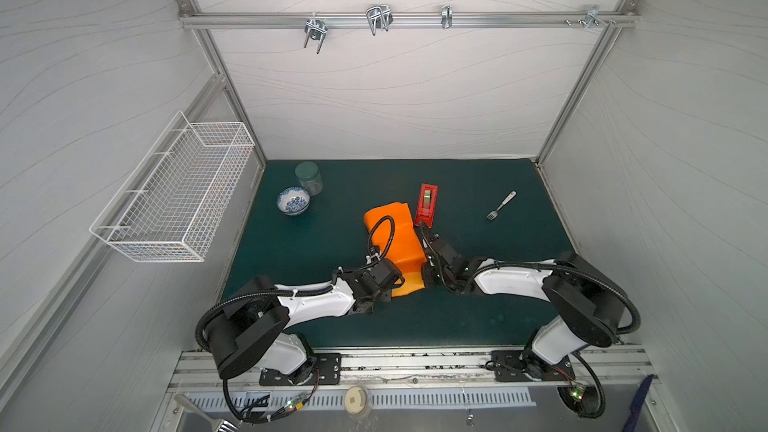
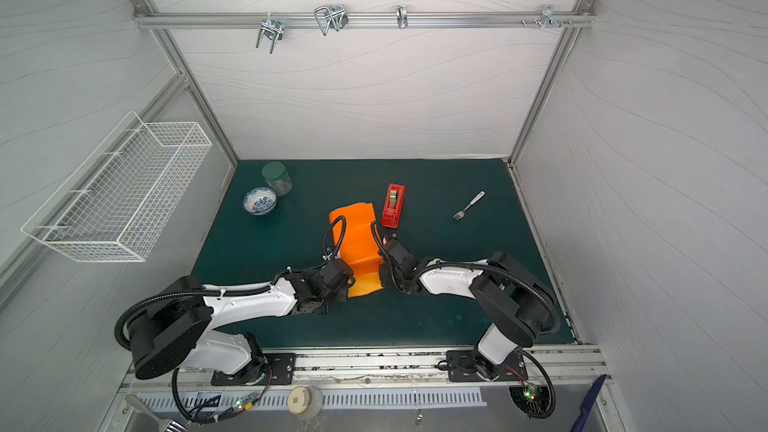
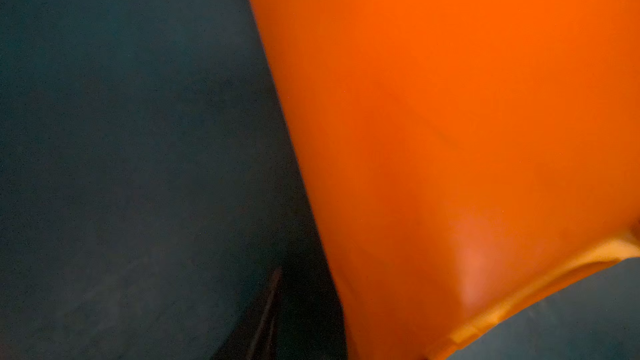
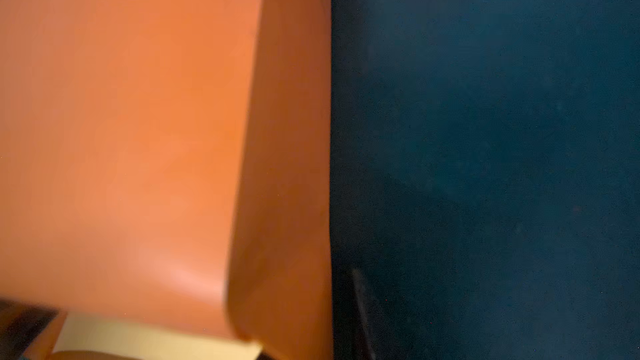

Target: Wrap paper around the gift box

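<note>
Top views showed us the paper point(image 1: 405, 243) humped on the worktop point(image 1: 324, 251); whether left end effector point(image 1: 394, 281) or right end effector point(image 1: 428, 274) gripped, we couldn't tell.

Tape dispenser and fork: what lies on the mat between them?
Nothing: in both top views the green mat is bare between the red tape dispenser and the fork.

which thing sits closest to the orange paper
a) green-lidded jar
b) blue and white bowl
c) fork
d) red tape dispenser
d: in both top views the red tape dispenser stands right by the far right corner of the paper, while the other three lie well apart from it.
</note>
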### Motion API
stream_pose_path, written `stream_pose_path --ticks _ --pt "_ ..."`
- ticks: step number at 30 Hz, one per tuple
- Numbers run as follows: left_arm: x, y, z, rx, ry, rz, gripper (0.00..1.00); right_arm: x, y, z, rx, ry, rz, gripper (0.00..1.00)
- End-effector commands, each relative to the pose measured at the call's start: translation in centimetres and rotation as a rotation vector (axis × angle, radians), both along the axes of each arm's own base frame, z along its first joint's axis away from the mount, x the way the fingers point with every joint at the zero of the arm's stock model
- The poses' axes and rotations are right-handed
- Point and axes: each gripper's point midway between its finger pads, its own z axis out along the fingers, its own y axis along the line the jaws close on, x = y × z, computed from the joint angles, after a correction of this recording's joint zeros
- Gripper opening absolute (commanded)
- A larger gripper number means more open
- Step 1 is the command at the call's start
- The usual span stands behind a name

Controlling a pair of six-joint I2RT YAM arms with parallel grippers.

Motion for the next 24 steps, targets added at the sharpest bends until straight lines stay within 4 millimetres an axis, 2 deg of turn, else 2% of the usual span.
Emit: stream_pose_path --ticks 1,5,13,17,21,24 --pt "-0.4 -0.7 0.1 -0.040 0.027 -0.004 0.29 -0.5 -0.7 0.4 0.006 0.007 -0.003 0.25" --pt "-1.1 -1.1 -0.7 -0.069 0.069 -0.008 0.18 -1.2 -1.3 0.3 0.009 0.019 -0.004 0.26" --pt "-0.7 -1.6 -0.7 -0.048 0.070 -0.019 0.01 -2.2 -2.1 0.2 0.018 0.036 -0.001 0.28" --pt "-0.5 -1.6 -0.7 -0.042 0.066 -0.017 0.00 -2.3 -2.0 0.0 0.020 0.039 0.001 0.25" --pt "-0.4 -1.6 -0.6 -0.040 0.066 -0.016 0.00 -2.0 -1.7 -0.2 0.016 0.036 0.002 0.13" --pt "-0.4 -1.7 -0.4 -0.042 0.064 -0.016 0.01 -1.8 -1.6 -0.5 0.009 0.039 0.004 0.09"
